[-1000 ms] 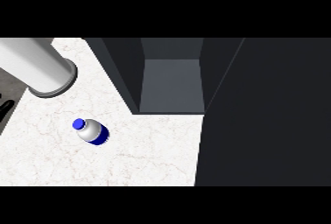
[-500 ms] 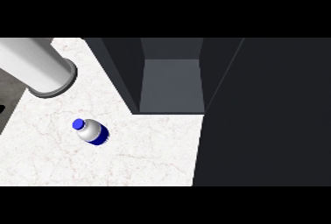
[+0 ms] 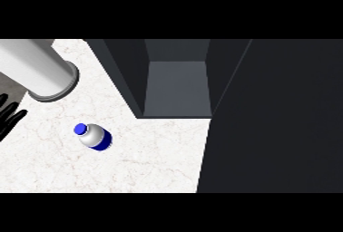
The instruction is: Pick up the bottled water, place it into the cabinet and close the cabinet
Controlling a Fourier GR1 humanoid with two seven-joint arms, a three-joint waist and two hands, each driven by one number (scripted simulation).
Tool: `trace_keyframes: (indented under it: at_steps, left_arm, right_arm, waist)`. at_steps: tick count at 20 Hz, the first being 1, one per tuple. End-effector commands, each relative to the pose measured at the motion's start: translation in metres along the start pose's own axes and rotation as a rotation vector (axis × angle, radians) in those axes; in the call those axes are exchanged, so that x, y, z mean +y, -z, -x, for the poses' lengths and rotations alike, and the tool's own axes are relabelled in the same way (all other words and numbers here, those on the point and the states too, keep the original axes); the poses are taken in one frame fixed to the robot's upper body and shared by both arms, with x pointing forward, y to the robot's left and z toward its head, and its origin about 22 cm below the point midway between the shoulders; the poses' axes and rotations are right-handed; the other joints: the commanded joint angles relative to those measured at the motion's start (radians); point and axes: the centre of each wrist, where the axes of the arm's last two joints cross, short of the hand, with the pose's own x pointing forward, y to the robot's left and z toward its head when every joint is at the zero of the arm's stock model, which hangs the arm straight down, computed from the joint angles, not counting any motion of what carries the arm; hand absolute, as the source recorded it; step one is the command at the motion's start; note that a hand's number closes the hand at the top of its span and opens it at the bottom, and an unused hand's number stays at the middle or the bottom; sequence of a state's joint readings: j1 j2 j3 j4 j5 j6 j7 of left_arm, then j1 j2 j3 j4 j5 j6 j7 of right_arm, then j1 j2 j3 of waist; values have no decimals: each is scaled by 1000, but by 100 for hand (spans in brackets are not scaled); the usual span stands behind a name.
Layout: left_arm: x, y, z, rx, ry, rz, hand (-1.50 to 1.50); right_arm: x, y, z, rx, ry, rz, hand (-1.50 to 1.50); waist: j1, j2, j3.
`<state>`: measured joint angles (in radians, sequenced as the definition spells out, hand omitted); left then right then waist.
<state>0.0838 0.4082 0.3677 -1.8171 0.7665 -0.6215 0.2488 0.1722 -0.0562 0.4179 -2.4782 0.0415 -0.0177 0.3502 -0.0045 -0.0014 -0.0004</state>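
The dark cabinet (image 3: 268, 118) fills the right half and upper middle of the frame, its door swung wide as a large black panel at the right; its open compartment shows a grey floor in the upper middle, flanked by dark walls. The white marbled surface (image 3: 147, 158) takes up the lower left and centre, running under the cabinet's front edge; a fat grey cylinder (image 3: 40, 68) slants in from the upper left corner, its rimmed round end facing down towards the surface. The bottled water (image 3: 94, 137) stands on the surface at the left of centre, blue cap uppermost, well apart from the cabinet opening; black fingers of the left robot hand (image 3: 8, 118) poke in at the left edge, spread and straight, holding nothing, near the bottle but not touching it.
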Motion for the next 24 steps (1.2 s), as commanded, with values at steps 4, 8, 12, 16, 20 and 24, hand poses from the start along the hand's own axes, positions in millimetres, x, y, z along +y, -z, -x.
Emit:
trace_keyframes:
  at_steps: [4, 8, 12, 16, 20, 24]
  left_arm:
    - [-6, 13, 42, 47, 18, -26, -150]
    - [2, 23, 64, 80, 21, -43, -150]
    - [20, 22, 93, 132, 11, -70, -150]
    - [25, 31, 110, 168, 43, -62, -150]
    - [20, 38, 137, 210, 10, -69, -150]
    - [37, 22, 162, 233, -9, -68, -150]
  right_arm:
    - [-6, -15, -20, -20, -72, 13, -150]
    - [10, -6, -19, -28, -55, 12, -150]
    - [15, -6, -21, -29, -70, 15, -150]
    - [4, -12, -37, -44, -61, 7, -150]
    - [8, -8, -22, -30, -54, 6, -150]
    - [12, -12, -30, -36, -61, 8, -150]
  waist:
    - [-3, 1, 0]
    - [-2, 1, 0]
    - [-10, 1, -2]
    - [-13, 3, -1]
    - [-7, 1, 0]
    - [-17, 2, -2]
